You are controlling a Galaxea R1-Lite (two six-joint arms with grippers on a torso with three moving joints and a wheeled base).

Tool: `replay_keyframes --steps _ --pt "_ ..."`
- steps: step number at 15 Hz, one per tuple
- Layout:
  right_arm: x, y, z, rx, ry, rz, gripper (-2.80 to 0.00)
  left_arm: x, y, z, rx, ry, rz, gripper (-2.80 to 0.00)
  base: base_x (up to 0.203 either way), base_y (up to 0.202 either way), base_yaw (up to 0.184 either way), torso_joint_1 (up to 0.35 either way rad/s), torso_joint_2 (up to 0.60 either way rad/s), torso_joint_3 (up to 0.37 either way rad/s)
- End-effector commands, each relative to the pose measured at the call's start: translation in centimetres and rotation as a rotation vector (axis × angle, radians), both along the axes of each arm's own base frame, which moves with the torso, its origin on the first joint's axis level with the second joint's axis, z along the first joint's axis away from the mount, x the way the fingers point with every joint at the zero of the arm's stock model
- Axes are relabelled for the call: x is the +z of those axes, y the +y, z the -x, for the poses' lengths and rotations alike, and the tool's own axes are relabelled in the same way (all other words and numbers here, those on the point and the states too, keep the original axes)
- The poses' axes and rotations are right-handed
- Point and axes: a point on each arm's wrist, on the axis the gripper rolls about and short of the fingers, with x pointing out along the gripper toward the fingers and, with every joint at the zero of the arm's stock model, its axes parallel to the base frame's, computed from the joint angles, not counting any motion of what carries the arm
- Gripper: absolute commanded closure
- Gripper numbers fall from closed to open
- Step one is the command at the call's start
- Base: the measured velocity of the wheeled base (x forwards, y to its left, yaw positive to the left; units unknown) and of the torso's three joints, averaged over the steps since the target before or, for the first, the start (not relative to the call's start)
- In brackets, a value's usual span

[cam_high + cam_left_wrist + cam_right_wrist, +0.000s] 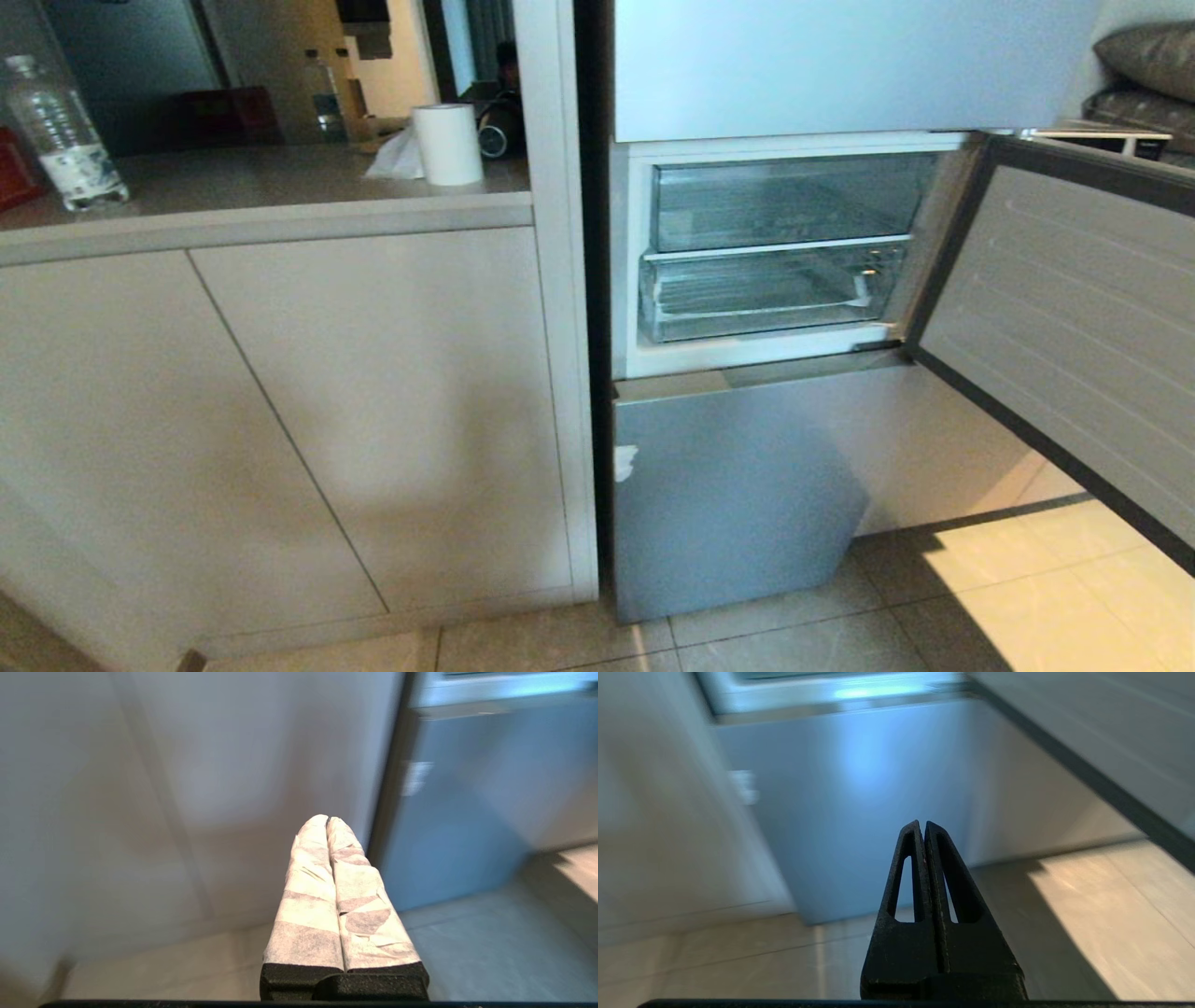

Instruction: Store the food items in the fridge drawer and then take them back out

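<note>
The fridge's middle compartment stands open in the head view. Inside, the shallow clear fridge drawer (pixel 766 297) with its white-edged front sits pushed in below a taller clear drawer (pixel 789 198); both look empty. The food items are out of view. Neither arm shows in the head view. My left gripper (pixel 327 819), its fingers wrapped in white tape, is shut and empty, hanging low before the cabinet and the fridge's lower panel (pixel 448 835). Shut and empty too, my black right gripper (pixel 923 824) points at the same silver lower panel (pixel 859 812) near the floor.
The compartment's door (pixel 1074 317) swings out to the right over the tiled floor (pixel 1027 597). A silver lower door panel (pixel 738 485) is closed. Left of the fridge is a white cabinet (pixel 280 420); its counter holds a water bottle (pixel 65 131) and a paper roll (pixel 448 145).
</note>
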Motion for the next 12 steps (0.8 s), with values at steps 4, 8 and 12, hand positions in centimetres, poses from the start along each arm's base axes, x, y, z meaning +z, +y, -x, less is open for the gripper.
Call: replay_keyframes --steps 4,8,12 --pt "0.0 0.0 -0.01 0.001 0.001 0.0 0.0 -0.04 0.0 -0.02 0.0 0.003 0.0 0.0 0.0 -0.008 0.176 0.005 0.0 0.001" --pt "0.0 0.0 -0.01 -0.001 0.001 0.0 0.0 -0.03 0.0 -0.02 0.0 0.002 0.0 0.0 0.003 -0.006 0.119 0.001 0.0 0.002" --pt "0.0 0.0 -0.01 0.001 0.001 0.0 0.0 -0.04 0.0 -0.02 0.0 0.004 0.0 0.0 0.0 0.0 0.0 0.0 0.0 0.0"
